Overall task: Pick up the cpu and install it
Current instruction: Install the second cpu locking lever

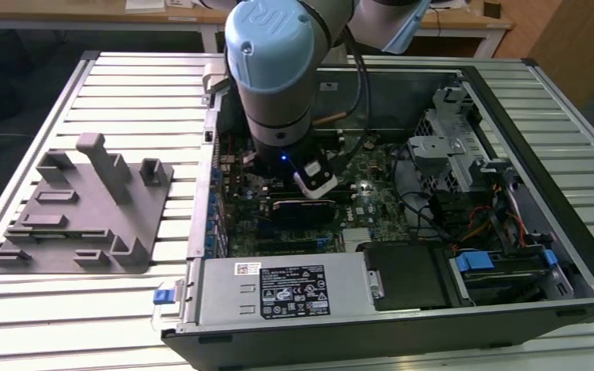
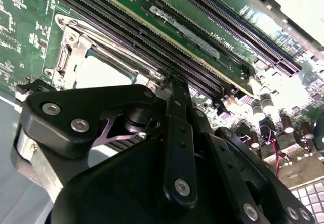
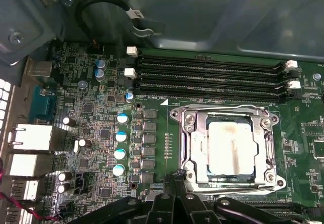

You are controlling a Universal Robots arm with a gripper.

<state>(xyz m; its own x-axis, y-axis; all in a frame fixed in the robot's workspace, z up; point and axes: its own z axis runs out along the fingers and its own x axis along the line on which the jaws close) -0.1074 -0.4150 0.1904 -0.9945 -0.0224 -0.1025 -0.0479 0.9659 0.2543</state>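
One small flat square cpu [image 3: 229, 148], silvery-grey metal lid, pale stained top, is seen seated within metal-framed motherboard socket [image 3: 188, 139]. Judged light, rigid, fragile underneath; edge grip advised. Black gripper [image 3: 174, 181] is poised just beside socket; fingers are shut, holding nothing.

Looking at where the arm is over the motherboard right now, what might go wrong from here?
Two risks stand out. The gripper sits right at the edge of the socket's metal frame, so a small sideways drift might knock the frame or shift the cpu lying inside it. The memory slots and the upright capacitors crowd the socket closely in the first wrist view, so the gripper linkage could clip them on any sweep across the motherboard.
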